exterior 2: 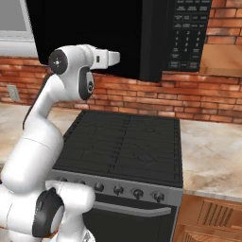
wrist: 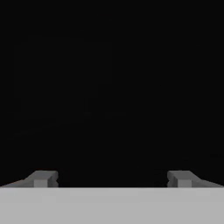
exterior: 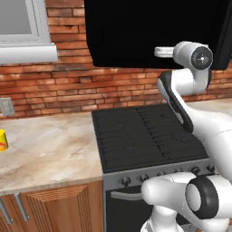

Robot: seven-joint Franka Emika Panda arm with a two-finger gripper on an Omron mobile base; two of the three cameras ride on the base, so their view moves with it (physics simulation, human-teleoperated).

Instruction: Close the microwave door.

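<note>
The microwave hangs above the stove, with its button keypad strip at the right. The microwave door is a big glossy black panel standing ajar. Its thick dark free edge juts out beside the keypad. My gripper is open, fingertips wide apart, nothing between them. It faces a flat black surface at close range, whether touching I cannot tell. In the base views my white hand reaches level toward the door's lower face.
The black stove sits below, with knobs and a grey oven handle at its front. Marble counters flank it on both sides. A yellow object stands at the far left. A brick wall is behind.
</note>
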